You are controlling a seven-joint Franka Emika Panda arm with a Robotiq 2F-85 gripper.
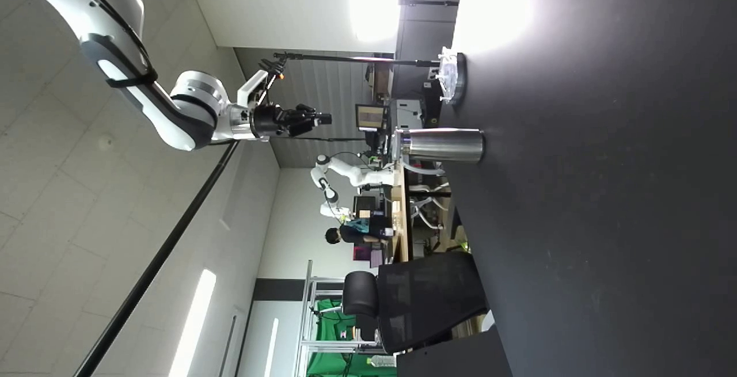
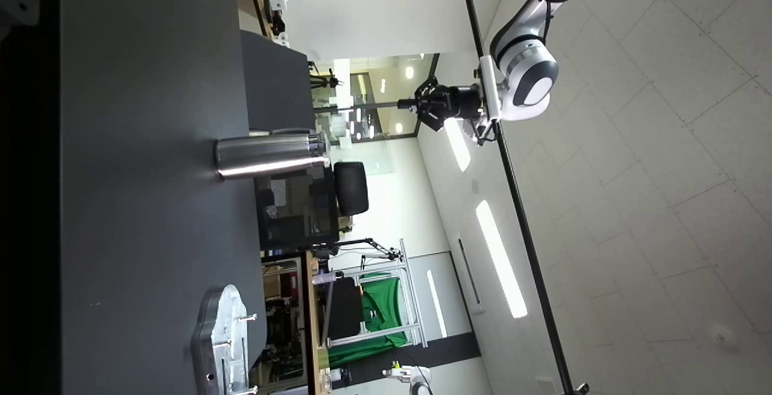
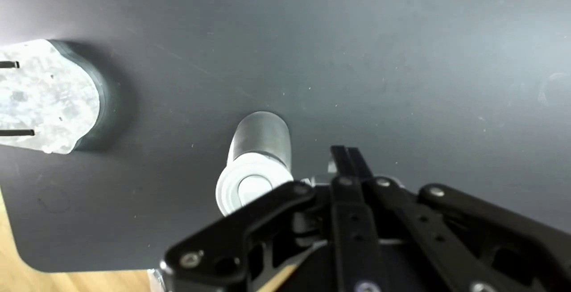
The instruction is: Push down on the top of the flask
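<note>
The flask (image 1: 444, 145) stands upright on the dark table (image 1: 604, 193), near one edge, its metal side catching a bright stripe in an exterior view and its pale round lid (image 3: 252, 184) facing up in the wrist view. Above it and off to one side, well apart from the lid, hangs the gripper (image 3: 346, 149), its fingers (image 3: 341, 163) drawn together and holding nothing; in the wrist view it covers part of the lid's rim. The table is dull and nearly black, with light specks, faint scuffs and a dim ring mark; a rounded corner shows in the wrist view with a wood-coloured surface (image 3: 89, 281) beyond, and glare whitens one end in an exterior view. On the same table, apart from the flask, sits a mottled pale plate (image 2: 232, 322) with dark sides and upright pins. Past the edge is a black mesh chair (image 1: 429, 302) with a headrest (image 1: 360, 293). Farther into the room are another white robot arm (image 1: 360, 175), a dark-haired person (image 1: 358, 233) near it, a metal frame (image 2: 374, 334) with green cloth (image 2: 386, 301), and a glaring lamp (image 1: 377, 7). A black pole (image 1: 160, 258) cuts across the pale panelled ceiling (image 2: 663, 172) in both exterior views, near a strip light (image 2: 500, 256).
</note>
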